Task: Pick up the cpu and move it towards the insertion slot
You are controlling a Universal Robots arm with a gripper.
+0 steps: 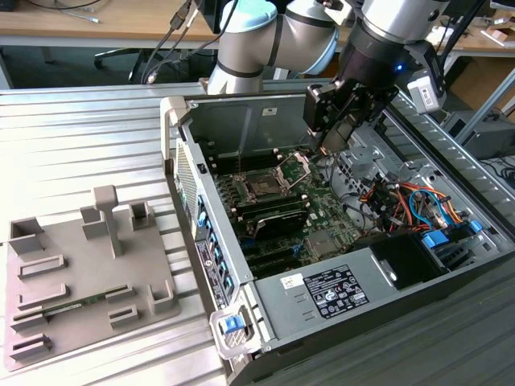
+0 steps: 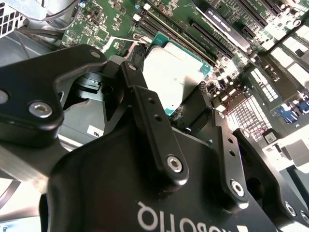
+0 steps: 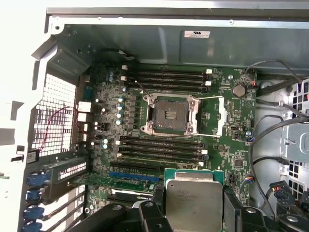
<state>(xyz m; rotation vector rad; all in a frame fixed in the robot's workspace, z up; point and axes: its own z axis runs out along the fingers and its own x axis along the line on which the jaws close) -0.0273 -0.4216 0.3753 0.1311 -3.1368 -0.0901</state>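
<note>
My gripper (image 1: 325,135) hangs above the open computer case, shut on the cpu (image 3: 193,199), a flat silvery square with a green rim held by its two side edges between the black fingers (image 2: 140,92). In the second wrist view the cpu (image 2: 175,76) hovers over the green motherboard. The insertion slot (image 3: 169,115) is a dark square socket in a silver frame at the middle of the board, uncovered, with its load plate (image 1: 294,167) swung up. In the exterior view the insertion slot (image 1: 262,186) lies below the gripper, towards that view's left.
Long black memory slots (image 3: 164,145) run on both sides of the socket. Bundled cables (image 1: 396,201) and a blue drive bay fill the case at the exterior view's right. A grey plastic tray (image 1: 80,265) holding a green memory stick lies on the table left of the case.
</note>
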